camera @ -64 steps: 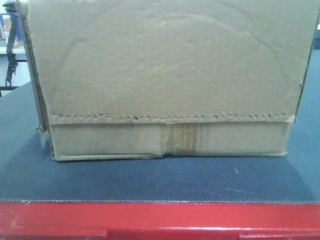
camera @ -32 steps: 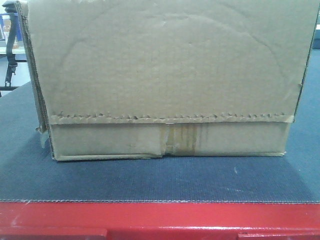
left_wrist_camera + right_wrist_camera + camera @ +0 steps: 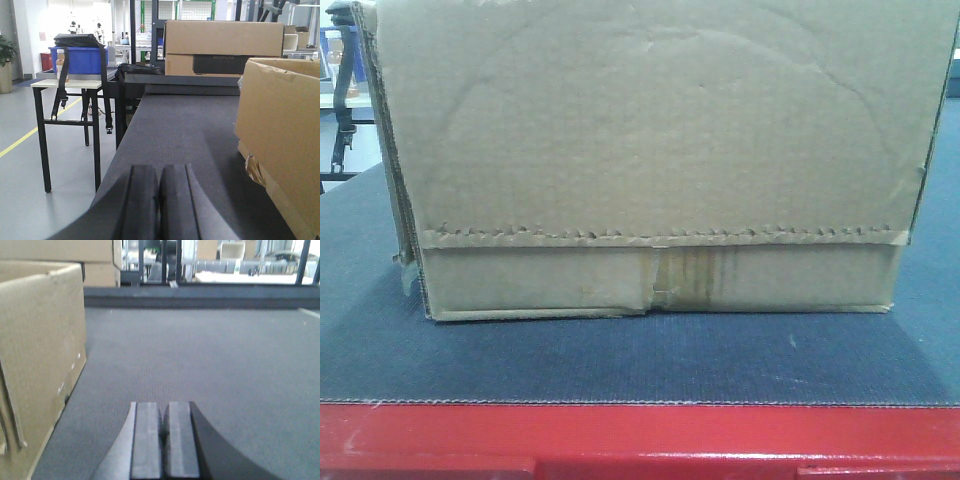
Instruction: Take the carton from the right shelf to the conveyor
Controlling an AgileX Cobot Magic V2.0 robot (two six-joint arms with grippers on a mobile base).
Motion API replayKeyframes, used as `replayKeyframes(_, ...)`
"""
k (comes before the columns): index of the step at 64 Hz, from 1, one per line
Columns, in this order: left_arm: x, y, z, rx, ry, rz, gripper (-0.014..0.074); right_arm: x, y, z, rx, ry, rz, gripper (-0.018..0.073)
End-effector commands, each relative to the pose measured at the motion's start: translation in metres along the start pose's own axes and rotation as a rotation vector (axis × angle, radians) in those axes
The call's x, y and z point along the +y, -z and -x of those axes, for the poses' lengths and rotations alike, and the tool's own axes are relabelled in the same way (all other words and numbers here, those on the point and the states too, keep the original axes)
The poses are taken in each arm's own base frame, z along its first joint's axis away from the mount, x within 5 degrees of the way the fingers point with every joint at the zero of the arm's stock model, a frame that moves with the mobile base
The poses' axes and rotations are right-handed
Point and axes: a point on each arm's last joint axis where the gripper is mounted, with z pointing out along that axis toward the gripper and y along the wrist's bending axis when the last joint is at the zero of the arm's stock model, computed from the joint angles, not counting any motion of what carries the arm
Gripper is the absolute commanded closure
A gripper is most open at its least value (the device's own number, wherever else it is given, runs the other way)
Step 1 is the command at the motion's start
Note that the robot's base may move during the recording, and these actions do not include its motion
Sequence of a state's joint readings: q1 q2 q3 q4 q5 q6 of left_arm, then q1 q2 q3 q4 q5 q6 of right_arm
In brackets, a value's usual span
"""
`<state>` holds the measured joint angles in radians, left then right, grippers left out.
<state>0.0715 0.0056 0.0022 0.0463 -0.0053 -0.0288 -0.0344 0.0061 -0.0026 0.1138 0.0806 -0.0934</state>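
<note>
The brown carton (image 3: 650, 160) rests on the dark grey conveyor belt (image 3: 620, 360) with its red edge frame (image 3: 640, 440) at the front; its jagged flap seam and yellowed tape face the front camera. My left gripper (image 3: 160, 172) is shut and empty, low over the belt, with the carton (image 3: 280, 140) to its right. My right gripper (image 3: 165, 407) is shut and empty, low over the belt, with the carton (image 3: 35, 350) to its left. Neither gripper touches the carton. The right shelf is out of view.
Another carton (image 3: 222, 47) stands at the belt's far end. A small table (image 3: 65, 85) with a blue bin (image 3: 77, 59) and a hanging strap stands left of the belt, beside grey floor with a yellow line.
</note>
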Motion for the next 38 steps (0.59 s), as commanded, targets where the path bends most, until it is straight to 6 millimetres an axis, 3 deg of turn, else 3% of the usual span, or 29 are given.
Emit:
replayKeyframes(1,0.0002,0.0006,0.0029,-0.028,0.001,0.004,0.0582,-0.0007,0.0005,0.0031,-0.044,0.015,-0.009,0.0634)
replayKeyframes(38,0.0002,0.0006,0.0029,-0.028,0.001,0.004,0.0582,-0.0006,0.0004,0.0021,-0.033,0.015,-0.008,0.0634)
